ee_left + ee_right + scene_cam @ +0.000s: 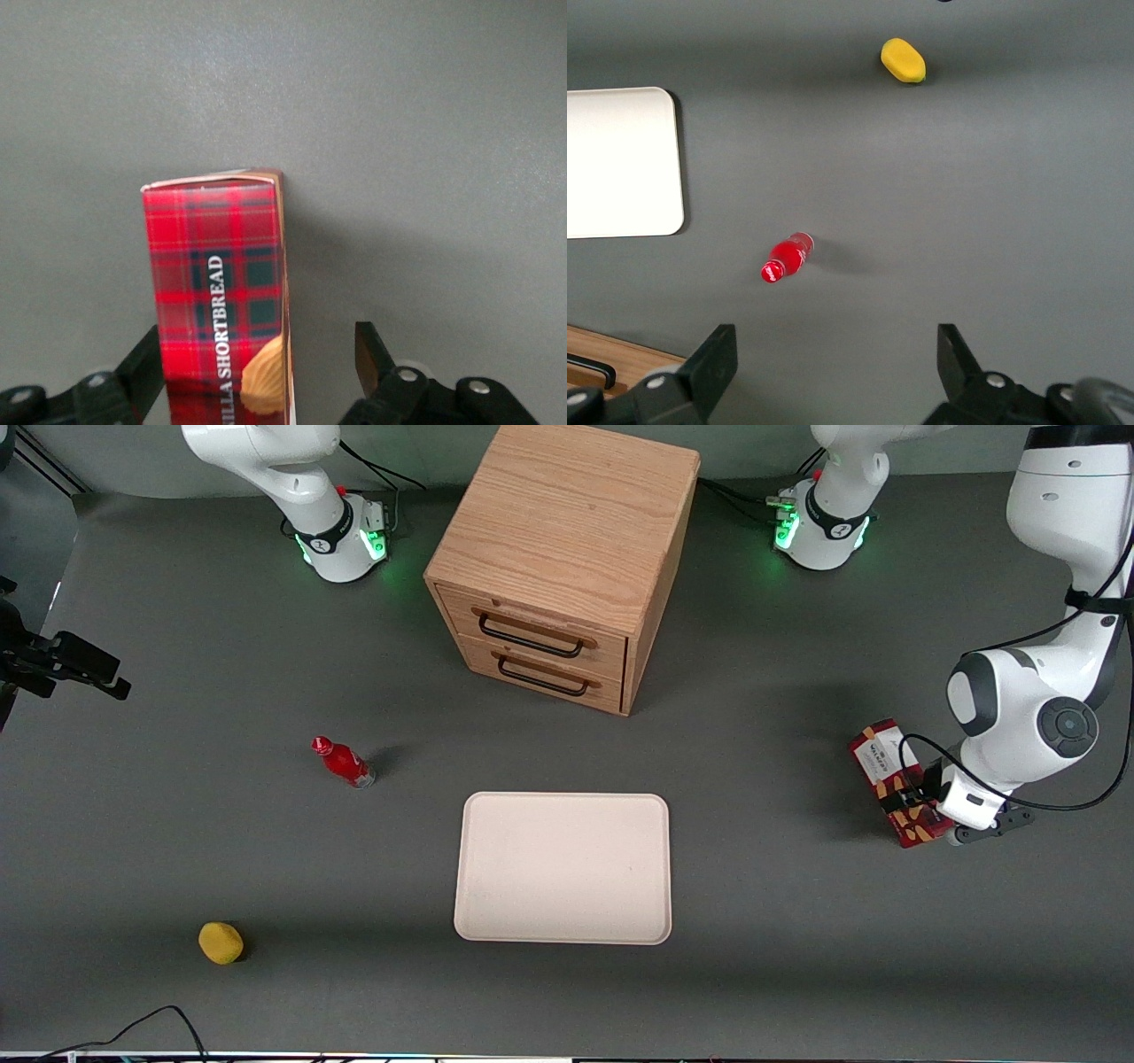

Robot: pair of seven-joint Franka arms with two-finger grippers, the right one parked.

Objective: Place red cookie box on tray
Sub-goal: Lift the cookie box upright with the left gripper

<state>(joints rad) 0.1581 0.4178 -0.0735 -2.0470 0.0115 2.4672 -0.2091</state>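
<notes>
1. The gripper (912, 802) hung at the working arm's end of the bench (762, 974), straddling the red cookie box (893, 775) partway along its length.
2. In the left wrist view the fingers (370, 354) stood apart: one lay against or just beside the plaid face of the box, while the other stood clear of its opposite edge with grey bench showing between. Nothing was clamped yet, by the look of it.
3. The box (217, 301) lay with its long axis running from the gripper's palm outward, its end flap pointing away from the wrist. In the front view that axis ran roughly toward and away from the camera, slightly slanted, with the white label end farther from the camera.
4. The tray (563, 868) lay well apart from the box, near the bench's middle, in front of the wooden drawer cabinet (567, 558). Its whole surface was bare.
5. The stretch of bench between box and tray held no obstacle, so a sideways carry toward the parked arm's end looked unobstructed.
6. The small red bottle (344, 762) and the yellow object (221, 942) sat farther still toward the parked arm's end, out of the likely path.
7. The likely next need was to close on the box's narrow sides before lifting.
</notes>
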